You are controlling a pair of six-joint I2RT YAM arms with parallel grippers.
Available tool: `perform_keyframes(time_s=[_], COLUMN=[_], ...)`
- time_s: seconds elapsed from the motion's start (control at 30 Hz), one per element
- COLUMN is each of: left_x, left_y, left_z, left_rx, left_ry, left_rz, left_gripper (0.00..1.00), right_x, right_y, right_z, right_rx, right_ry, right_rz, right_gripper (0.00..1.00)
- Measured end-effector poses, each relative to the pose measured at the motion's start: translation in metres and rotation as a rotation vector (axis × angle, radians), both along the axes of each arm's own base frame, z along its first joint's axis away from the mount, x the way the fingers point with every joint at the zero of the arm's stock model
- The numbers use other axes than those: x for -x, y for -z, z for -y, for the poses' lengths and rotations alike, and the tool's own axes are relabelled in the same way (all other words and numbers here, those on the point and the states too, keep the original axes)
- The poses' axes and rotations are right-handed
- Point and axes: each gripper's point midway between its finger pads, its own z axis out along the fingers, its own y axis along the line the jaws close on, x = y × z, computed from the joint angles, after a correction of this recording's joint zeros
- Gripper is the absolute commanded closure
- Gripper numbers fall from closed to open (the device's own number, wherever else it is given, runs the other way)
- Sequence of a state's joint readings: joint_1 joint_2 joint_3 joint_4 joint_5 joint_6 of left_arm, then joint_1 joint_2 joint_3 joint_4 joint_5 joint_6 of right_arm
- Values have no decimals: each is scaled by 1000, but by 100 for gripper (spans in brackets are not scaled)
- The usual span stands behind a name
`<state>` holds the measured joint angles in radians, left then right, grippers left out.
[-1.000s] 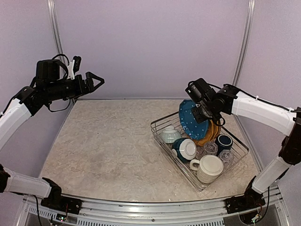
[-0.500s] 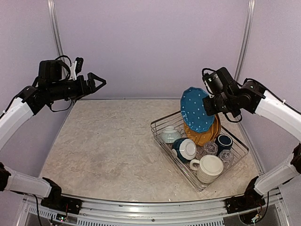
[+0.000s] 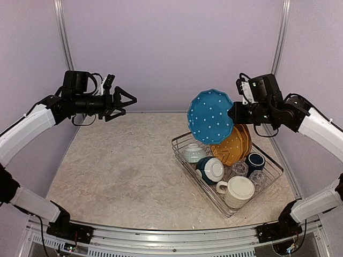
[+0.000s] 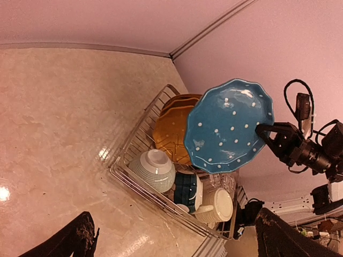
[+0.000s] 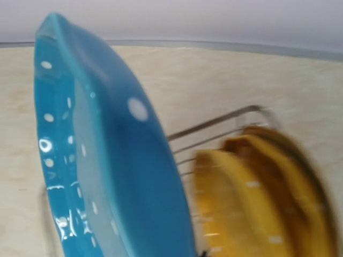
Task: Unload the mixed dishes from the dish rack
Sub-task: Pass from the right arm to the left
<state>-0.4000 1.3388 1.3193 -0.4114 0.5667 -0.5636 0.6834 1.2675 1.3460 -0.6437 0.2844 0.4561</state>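
**Top external view:** The right gripper (image 3: 235, 113) is clamped on the right rim of a blue scalloped plate with white dots (image 3: 210, 116). It holds the plate on edge in the air, face to the camera, above the far end of the rectangular silver wire dish rack (image 3: 214, 199). The rack sits on the right side of the beige marbled table (image 3: 118, 166). Orange plates (image 3: 233, 145) stand on edge at its back. A pale ribbed bowl (image 3: 193, 153) lies bottom up at the left corner, with a dark-blue bowl (image 3: 210, 169) tilted just beside it. Clear glasses (image 3: 239, 168) stand in the middle next to a navy mug (image 3: 255, 160), and a large cream mug (image 3: 238, 191) fills the near corner. The left gripper (image 3: 126, 100) hangs high over the table's far-left part, well apart from the rack, jaws spread and holding nothing.

**Left wrist view:** Two dark fingers (image 4: 75, 241) sit in the bottom corners of the frame, wide apart. Beyond them lies the rack, with the blue plate raised above the orange plates and pinched at its edge by the right gripper. The pale ribbed bowl, the dark-blue bowl and the large cream mug line the rack's near side.

**Right wrist view:** The picture is blurred. The blue plate fills the left half, seen nearly edge-on, with the orange plates and a rack wire smeared behind it. The gripper's own fingers cannot be made out here.
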Motion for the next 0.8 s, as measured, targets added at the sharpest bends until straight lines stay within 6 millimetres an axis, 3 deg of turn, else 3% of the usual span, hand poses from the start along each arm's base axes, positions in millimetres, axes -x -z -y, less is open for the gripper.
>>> perform_keyframes(time_s=[0.23, 0.4, 0.57, 0.8], left_x=[5, 14, 18, 13], left_y=[24, 30, 35, 46], left_z=[38, 55, 63, 63], left_rx=[103, 140, 152, 128], left_ry=[169, 242, 275, 242], left_rz=[-167, -227, -259, -282], left_gripper=[3, 18, 20, 34], right_x=[-3, -9, -8, -3], right_y=[5, 15, 26, 32], right_z=[-52, -89, -114, -132], right_rx=[-229, -375, -490, -598], right_ry=[-140, -230, -293, -345], right_rz=[-60, -114, -173, -215], right_gripper=[100, 100, 100, 100])
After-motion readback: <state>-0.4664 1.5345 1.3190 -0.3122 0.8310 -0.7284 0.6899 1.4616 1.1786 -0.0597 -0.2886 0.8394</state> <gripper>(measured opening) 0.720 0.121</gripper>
